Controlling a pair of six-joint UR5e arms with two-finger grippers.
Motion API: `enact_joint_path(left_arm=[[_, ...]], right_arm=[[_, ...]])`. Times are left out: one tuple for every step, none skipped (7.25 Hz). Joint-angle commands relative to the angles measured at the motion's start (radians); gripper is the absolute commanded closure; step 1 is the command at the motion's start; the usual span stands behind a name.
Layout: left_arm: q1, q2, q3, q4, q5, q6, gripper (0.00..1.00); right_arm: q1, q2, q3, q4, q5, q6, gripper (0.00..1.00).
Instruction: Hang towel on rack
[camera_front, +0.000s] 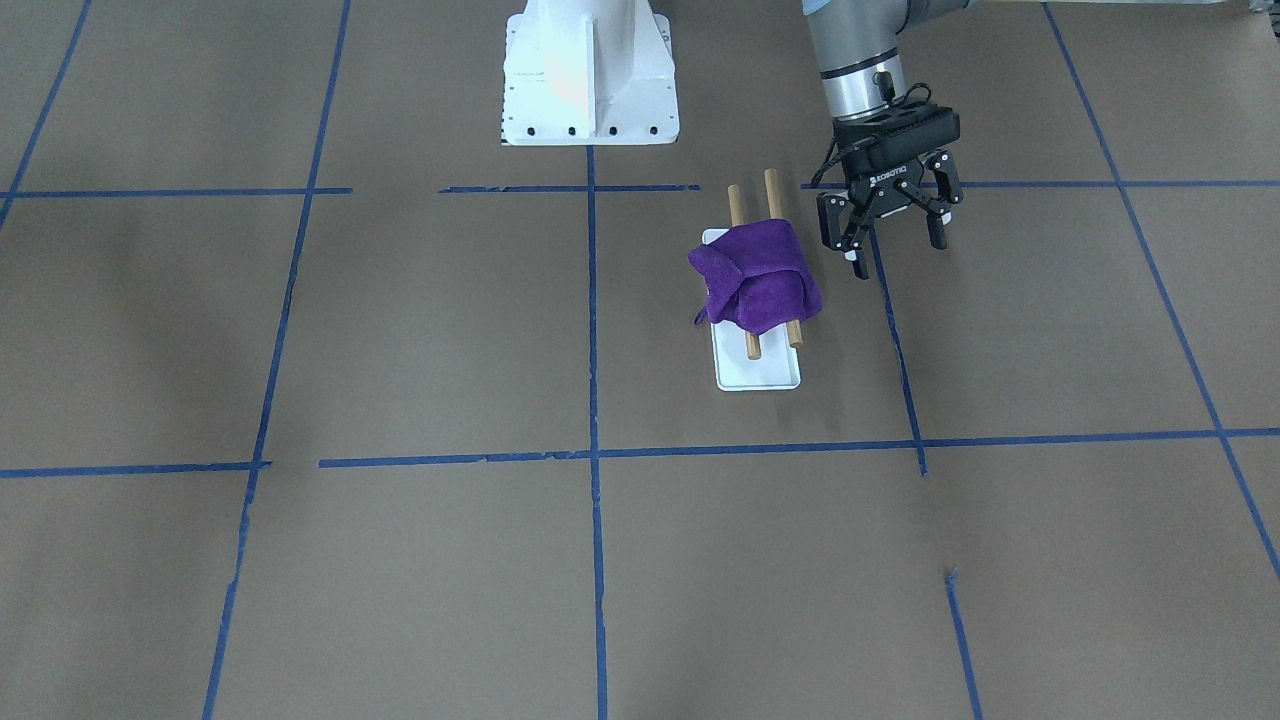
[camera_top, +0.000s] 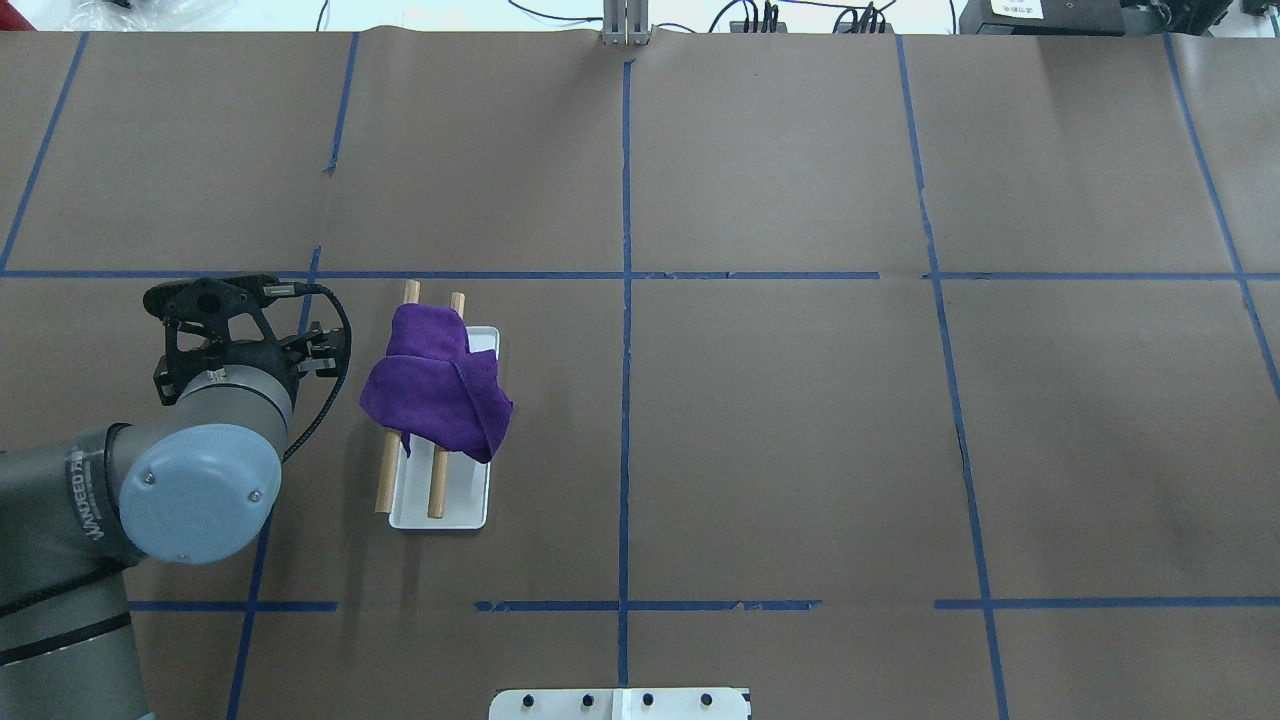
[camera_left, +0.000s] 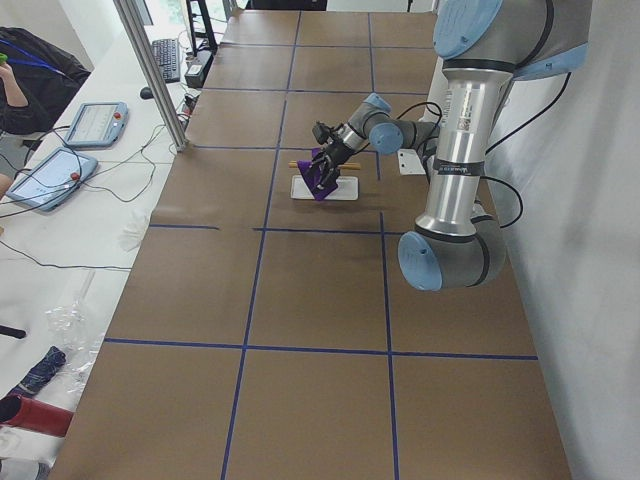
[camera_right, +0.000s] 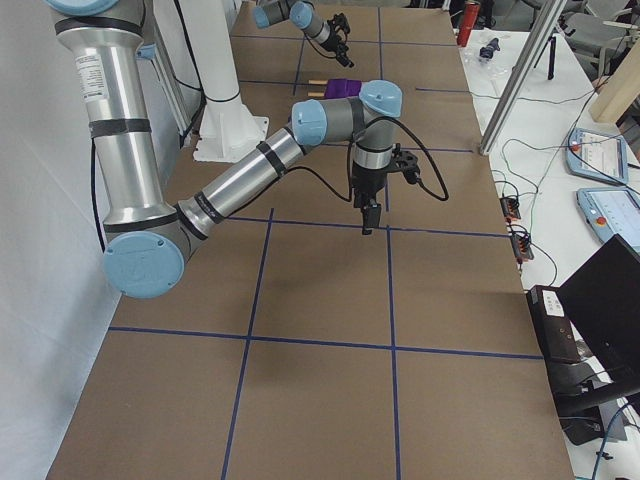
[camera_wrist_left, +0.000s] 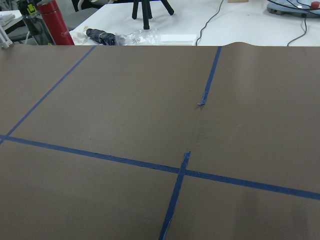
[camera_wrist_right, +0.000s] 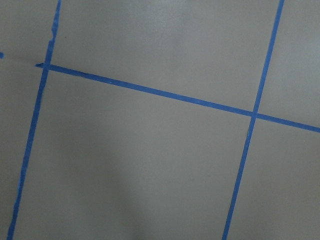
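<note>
A purple towel (camera_front: 760, 280) lies crumpled over the rack's two wooden dowels (camera_front: 771, 190), above the flat white base (camera_front: 760, 372). Both dowel ends stick out from under it. The towel (camera_top: 435, 385) and the rack base (camera_top: 450, 505) also show in the overhead view. My left gripper (camera_front: 890, 235) is open and empty. It hangs just beside the rack, on the robot's left of it, and is apart from the towel. My right gripper (camera_right: 368, 222) shows only in the right side view, pointing down over bare table far from the rack. It is open.
The white bolted robot pedestal (camera_front: 588, 75) stands behind the rack. Blue tape lines (camera_front: 592, 300) cross the brown table cover. A metal post (camera_left: 150, 70) and an operators' desk with tablets (camera_left: 60, 175) line the table's far side. A red bottle (camera_wrist_left: 52, 22) stands beyond the table edge.
</note>
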Motion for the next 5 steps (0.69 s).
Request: enact_joint_path(left_arm=[[-0.111, -0.002, -0.012, -0.004, -0.118, 0.251, 0.0], [-0.174, -0.002, -0.012, -0.022, -0.169, 0.393, 0.0], [-0.258, -0.002, -0.006, -0.024, -0.233, 0.542, 0.0], [-0.354, -0.002, 0.008, -0.032, -0.307, 0.663, 0.0], [-0.477, 0.001, 0.048, -0.094, -0.441, 0.847, 0.0]], right_arm=[[0.037, -0.023, -0.009, 0.001, 0.005, -0.019, 0.0], [0.066, -0.027, -0.029, 0.006, 0.011, -0.019, 0.0], [0.092, -0.045, -0.041, 0.047, 0.025, -0.02, 0.0], [0.117, -0.062, -0.067, 0.079, 0.072, -0.022, 0.0], [0.135, -0.07, -0.096, 0.104, 0.111, -0.046, 0.0]])
